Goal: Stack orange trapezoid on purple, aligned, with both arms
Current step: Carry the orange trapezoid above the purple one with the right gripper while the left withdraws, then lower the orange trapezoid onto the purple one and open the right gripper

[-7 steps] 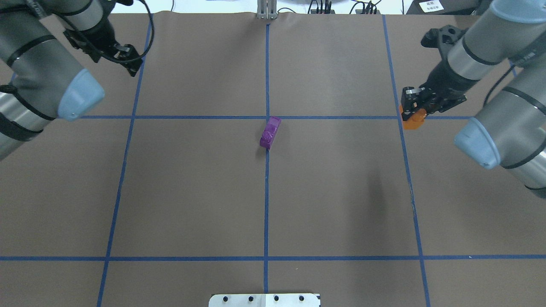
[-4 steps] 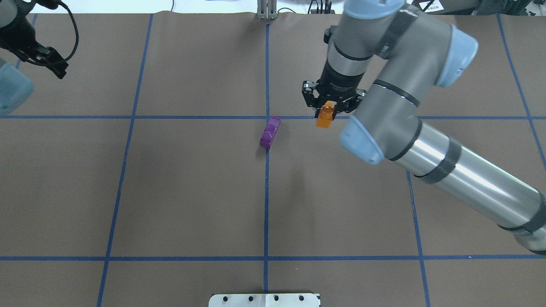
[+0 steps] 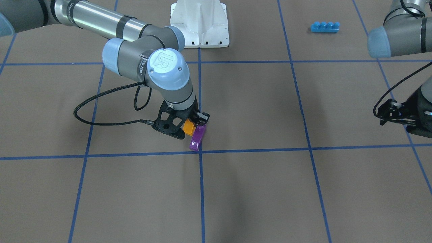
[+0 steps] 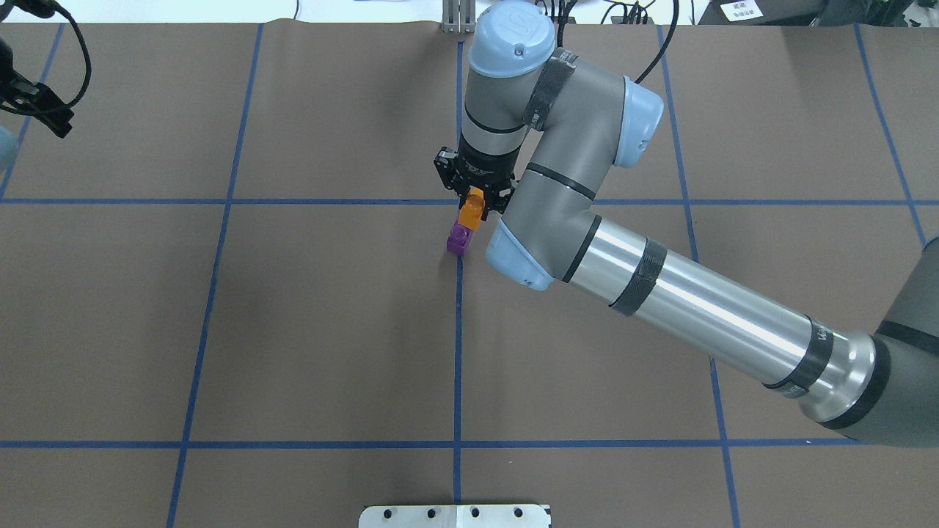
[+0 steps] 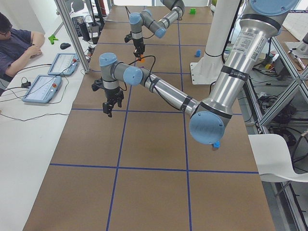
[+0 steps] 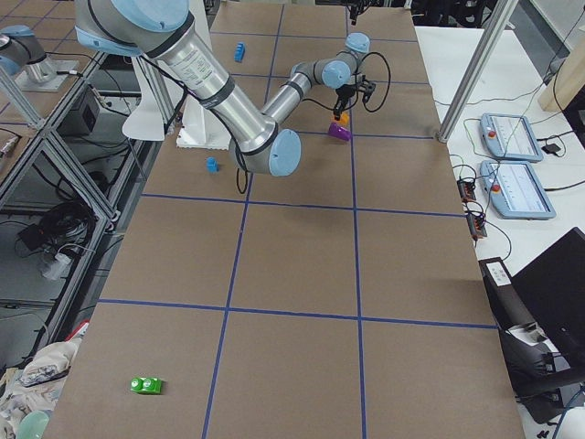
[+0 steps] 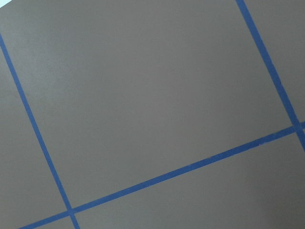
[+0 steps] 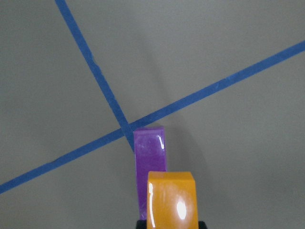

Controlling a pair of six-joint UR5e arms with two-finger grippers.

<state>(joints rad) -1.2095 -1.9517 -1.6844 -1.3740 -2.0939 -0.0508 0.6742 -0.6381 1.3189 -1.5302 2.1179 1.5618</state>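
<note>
My right gripper [image 4: 473, 203] is shut on the orange trapezoid [image 4: 472, 212] and holds it over the far end of the purple block [image 4: 459, 240]. The purple block lies on the centre line near the tape crossing. In the front view the orange block [image 3: 188, 127] sits at the robot-side end of the purple block [image 3: 197, 137]. I cannot tell whether they touch. The right wrist view shows the orange block [image 8: 171, 200] partly covering the purple block [image 8: 150, 152]. My left gripper [image 4: 53, 117] is open and empty at the far left edge, well away from both blocks.
A long blue four-stud brick [image 3: 325, 26] lies near the white pedestal [image 3: 199, 23]. A small blue block [image 6: 212, 165] and a green block [image 6: 145, 385] lie far off. A metal plate [image 4: 455, 515] sits at the near table edge. Operators' tablets [image 6: 507, 137] lie beyond the table.
My right arm has swung from the right side to the centre, carrying the orange trapezoid over the purple block. My left arm has drawn back toward the left edge.
</note>
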